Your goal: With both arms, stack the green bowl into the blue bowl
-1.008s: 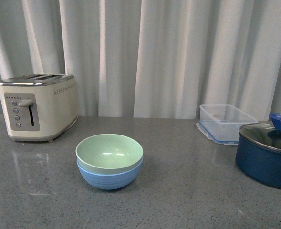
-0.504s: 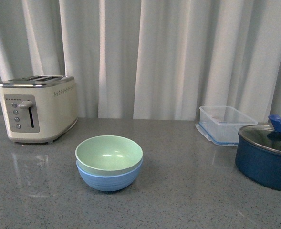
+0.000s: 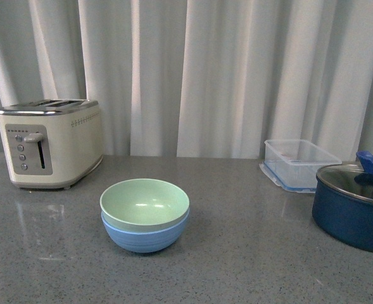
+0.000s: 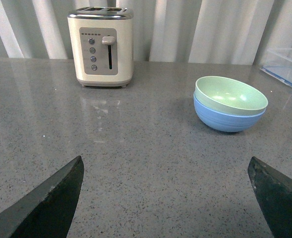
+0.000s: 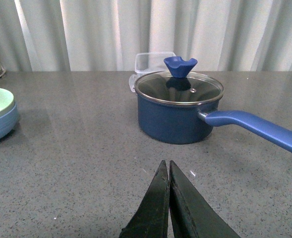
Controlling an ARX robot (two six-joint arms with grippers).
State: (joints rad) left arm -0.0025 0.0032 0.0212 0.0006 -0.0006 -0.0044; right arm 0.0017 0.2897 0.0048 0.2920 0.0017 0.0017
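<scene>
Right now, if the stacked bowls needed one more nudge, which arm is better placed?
Left. Its open gripper faces the pale mint-green plastic bowl nested in the light sky-blue plastic bowl; the shut right gripper faces the navy lidded pot.

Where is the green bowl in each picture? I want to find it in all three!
Front view: the green bowl sits left of centre, nested inside the blue bowl.
Left wrist view: it is right of centre, again in the blue bowl.
Right wrist view: only a slice shows at the left edge, cut off by the frame.
Shared landmark: the blue bowl under it appears in all three views.
</scene>
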